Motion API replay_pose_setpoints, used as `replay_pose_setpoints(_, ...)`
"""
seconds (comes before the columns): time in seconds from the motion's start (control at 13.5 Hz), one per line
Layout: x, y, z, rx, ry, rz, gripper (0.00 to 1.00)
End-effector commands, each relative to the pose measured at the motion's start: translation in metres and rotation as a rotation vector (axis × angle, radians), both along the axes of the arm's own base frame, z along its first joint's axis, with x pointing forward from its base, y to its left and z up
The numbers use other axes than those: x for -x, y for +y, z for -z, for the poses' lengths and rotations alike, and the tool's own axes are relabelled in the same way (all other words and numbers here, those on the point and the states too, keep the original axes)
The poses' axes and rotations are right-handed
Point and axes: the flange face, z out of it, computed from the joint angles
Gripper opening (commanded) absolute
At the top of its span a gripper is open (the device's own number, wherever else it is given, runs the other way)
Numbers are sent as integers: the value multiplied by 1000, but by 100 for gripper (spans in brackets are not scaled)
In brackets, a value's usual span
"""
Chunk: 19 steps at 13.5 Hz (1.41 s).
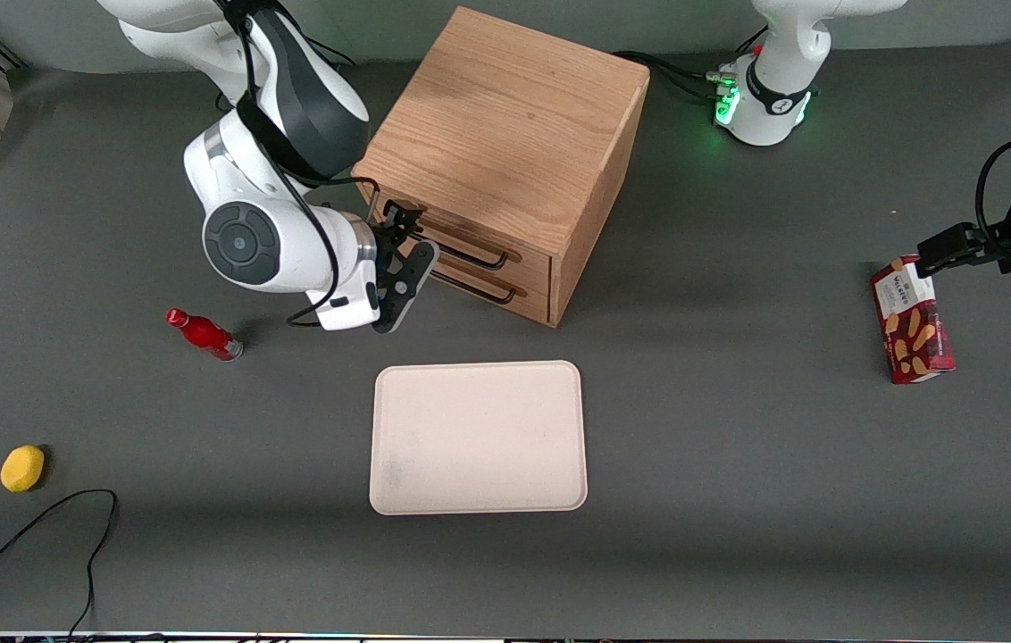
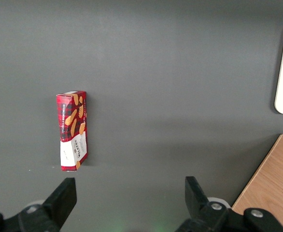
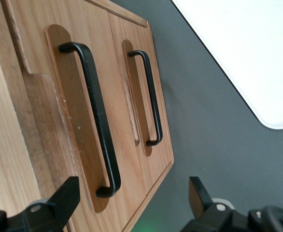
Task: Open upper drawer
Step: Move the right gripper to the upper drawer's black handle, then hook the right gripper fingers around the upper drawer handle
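The boxy oak cabinet [image 1: 505,134] stands near the middle of the table. The upper drawer [image 1: 534,268] sits shut, with its thin black bar handle [image 1: 479,259] above the lower drawer's matching handle [image 1: 483,290]. My right gripper [image 1: 407,259] is open and empty. It hovers just in front of the drawer fronts, at the working arm's end of them, higher than the upper handle. In the right wrist view the upper handle [image 3: 95,111] runs toward the gap between my gripper's [image 3: 131,198] fingers. Its near end lies just short of them. The lower handle [image 3: 151,96] lies beside it.
A cream tray [image 1: 477,438] lies nearer the front camera than the cabinet and shows in the right wrist view [image 3: 247,53]. A red bottle [image 1: 202,334] lies near my arm. A yellow fruit [image 1: 22,468] and a black cable [image 1: 41,527] are toward the working arm's end. A red biscuit box [image 1: 912,319] is toward the parked arm's.
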Motion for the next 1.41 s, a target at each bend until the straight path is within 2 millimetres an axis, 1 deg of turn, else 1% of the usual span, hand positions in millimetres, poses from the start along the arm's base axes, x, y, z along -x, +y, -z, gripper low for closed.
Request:
replay_pose_setpoints(0.0, -2, 8, -1, -56, 8, 3, 100)
replay_pose_setpoints(0.15, -2, 13, 5, -58, 5, 3, 100)
replay_pose_setpoints(0.37, 4, 24, 19, -58, -3, -1, 100)
replay_pose_setpoints(0.59, 6, 27, 28, -63, 0, 10, 100)
replay_pose_setpoints(0.74, 7, 33, 41, -55, 7, 4, 100)
replay_pose_setpoints(0.96, 12, 43, 52, -50, 6, -2, 100)
replay_pose_setpoints(1.11, 13, 44, 61, -46, 6, 3, 100)
replay_pose_setpoints(1.33, 14, 44, 66, -45, 1, 8, 100)
